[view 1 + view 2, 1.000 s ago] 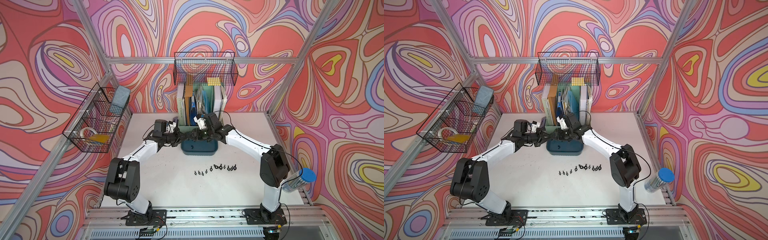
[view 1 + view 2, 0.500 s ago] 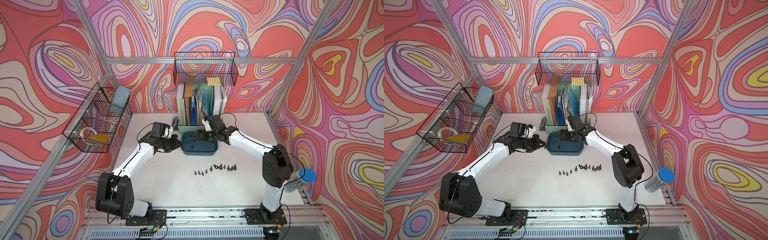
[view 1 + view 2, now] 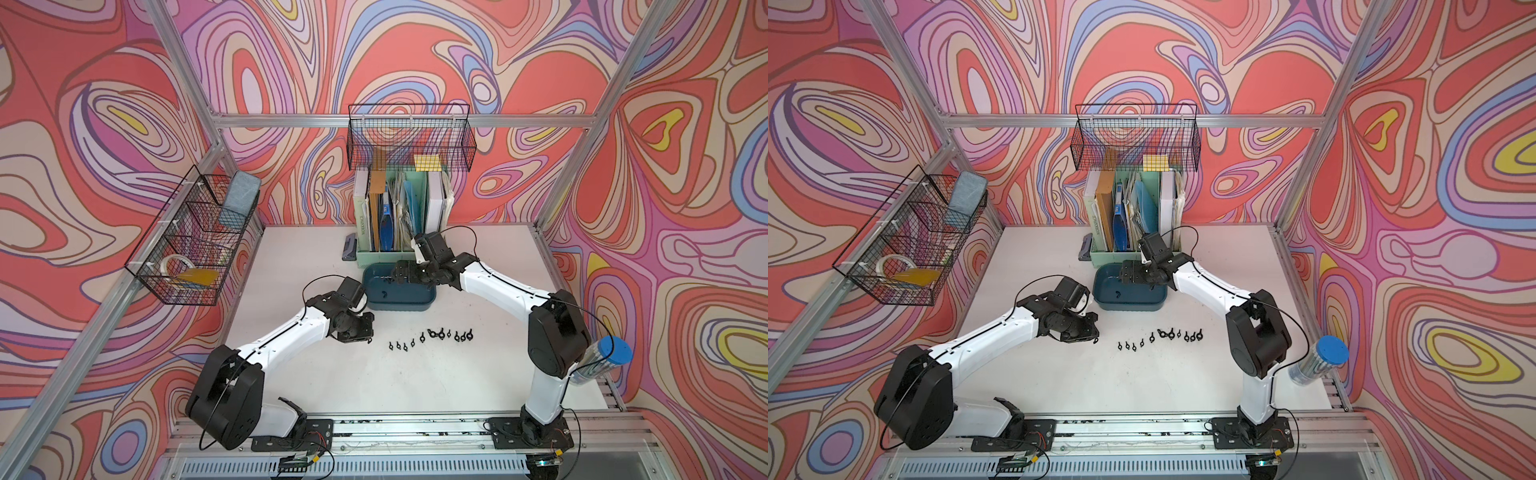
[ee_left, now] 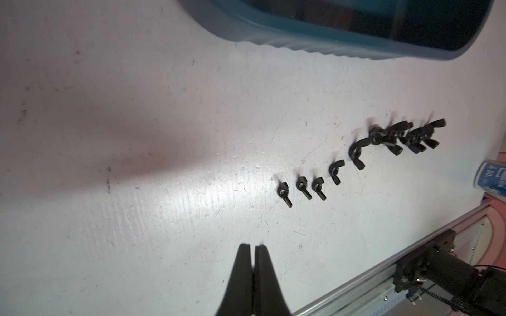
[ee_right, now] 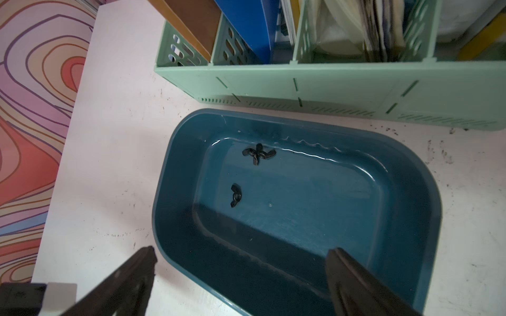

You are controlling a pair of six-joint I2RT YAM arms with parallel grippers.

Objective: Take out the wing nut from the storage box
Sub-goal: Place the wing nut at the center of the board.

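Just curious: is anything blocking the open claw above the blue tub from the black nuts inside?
Nothing visible does. The right gripper hangs open over the storage box, and the wing nuts lie uncovered on its floor.

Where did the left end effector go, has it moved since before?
Yes. The left end effector has pulled back from the storage box toward the front of the table, now beside the row of wing nuts.

— Both top views look bright, even and sharp, with only faint shadows under the arms (image 3: pixel 291 332) on the table (image 3: pixel 415 374).
— The left wrist view has a broad soft shadow, glare beside it, and smeared far wing nuts (image 4: pixel 405 136).
— The right wrist view is dimmer: shadow fills the near floor of the storage box (image 5: pixel 405 161), and the dark fingers (image 5: pixel 128 276) are defocused.
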